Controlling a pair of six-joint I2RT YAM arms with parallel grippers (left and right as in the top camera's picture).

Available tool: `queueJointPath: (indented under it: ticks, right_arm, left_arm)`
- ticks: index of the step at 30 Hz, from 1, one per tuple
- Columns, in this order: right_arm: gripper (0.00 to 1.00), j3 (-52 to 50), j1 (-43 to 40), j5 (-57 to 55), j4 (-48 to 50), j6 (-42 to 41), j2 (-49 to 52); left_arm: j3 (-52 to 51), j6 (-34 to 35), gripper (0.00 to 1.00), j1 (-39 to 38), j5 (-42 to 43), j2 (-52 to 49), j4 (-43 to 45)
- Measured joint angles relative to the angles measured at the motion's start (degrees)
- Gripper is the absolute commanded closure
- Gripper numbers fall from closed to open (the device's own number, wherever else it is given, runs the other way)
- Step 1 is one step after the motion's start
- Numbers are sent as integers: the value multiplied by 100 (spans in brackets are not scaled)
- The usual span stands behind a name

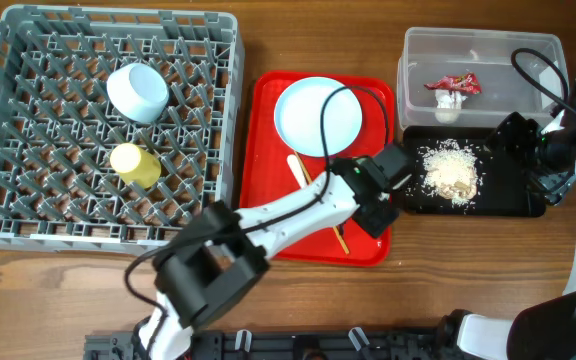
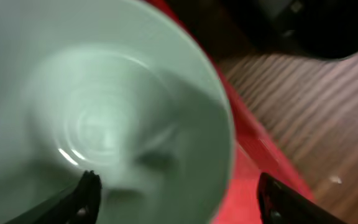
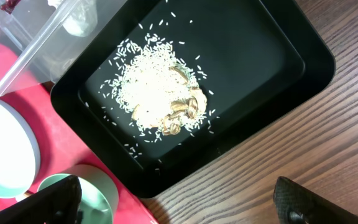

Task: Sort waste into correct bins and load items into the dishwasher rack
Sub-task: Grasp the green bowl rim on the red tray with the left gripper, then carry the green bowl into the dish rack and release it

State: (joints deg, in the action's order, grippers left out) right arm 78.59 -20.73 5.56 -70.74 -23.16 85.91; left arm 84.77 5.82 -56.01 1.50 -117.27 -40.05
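My left gripper (image 1: 380, 197) hangs over the right side of the red tray. In its wrist view the gripper (image 2: 179, 200) is open and straddles the rim of the pale green bowl (image 2: 104, 112), one finger (image 2: 87, 194) inside and the other over the tray. A white plate (image 1: 318, 115) and wooden chopsticks (image 1: 299, 169) lie on that tray. The grey dishwasher rack (image 1: 28, 215) holds a pale blue bowl (image 1: 138, 91) and a yellow cup (image 1: 135, 164). The clear tub (image 1: 418, 45) contains the red-and-white wrapper (image 1: 453, 85). Food scraps (image 1: 452, 176) lie in the black tray (image 1: 513, 195). My right gripper (image 1: 506, 138) is open and empty.
The red tray (image 1: 263, 150) sits between the rack and the two bins. In the right wrist view, the open gripper (image 3: 182, 202) hovers over bare wood beside the black tray (image 3: 278, 56), with the green bowl (image 3: 82, 190) at its left finger. Cables trail near the tub.
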Motion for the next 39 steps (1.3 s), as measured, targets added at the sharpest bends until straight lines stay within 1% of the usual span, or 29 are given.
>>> queueJointPath:
  ticks: [1, 3, 5, 6, 7, 11, 16, 22, 25, 28, 30, 33, 35, 39]
  right_arm:
    - [0, 0, 0, 0, -2, 0, 0]
    - [0, 0, 0, 0, -13, 0, 0]
    - [0, 0, 0, 2, -28, 0, 0]
    - [0, 0, 0, 0, -31, 0, 0]
    - [0, 0, 0, 2, -39, 0, 0]
    - [0, 0, 0, 2, -42, 0, 0]
    - [0, 0, 0, 2, -44, 0, 0]
    - [0, 0, 0, 2, -61, 0, 0]
    - [0, 0, 0, 2, -61, 0, 0]
    - [0, 0, 0, 4, -61, 0, 0]
    - [0, 0, 0, 17, -61, 7, 0]
    - [0, 0, 0, 26, -74, 24, 0]
    - [0, 0, 0, 37, -90, 26, 0]
    - [0, 0, 0, 39, -85, 26, 0]
  left_arm:
    - [0, -2, 45, -20, -61, -79, -2]
    - [0, -33, 51, -42, -232, -188, -2]
    - [0, -70, 61, -42, -407, -278, 2]
    - [0, -94, 68, -42, -490, -313, -2]
    - [0, -76, 78, -42, -551, -328, 0]
    - [0, -101, 96, -42, -706, -330, 70]
    - [17, -116, 96, -42, -898, -323, 111]
    - [15, -107, 96, -22, -898, -131, 105]
    - [9, -107, 96, 68, -876, 297, 103]
    - [9, -107, 96, 361, -780, 922, 120]
    - [9, -116, 96, 758, -570, 1429, 181]
    - [17, -140, 96, 1565, -2, 2028, 328]
    - [20, -155, 96, 2197, 529, 2227, 487]
    - [22, -175, 96, 3635, 1956, 2238, 922]
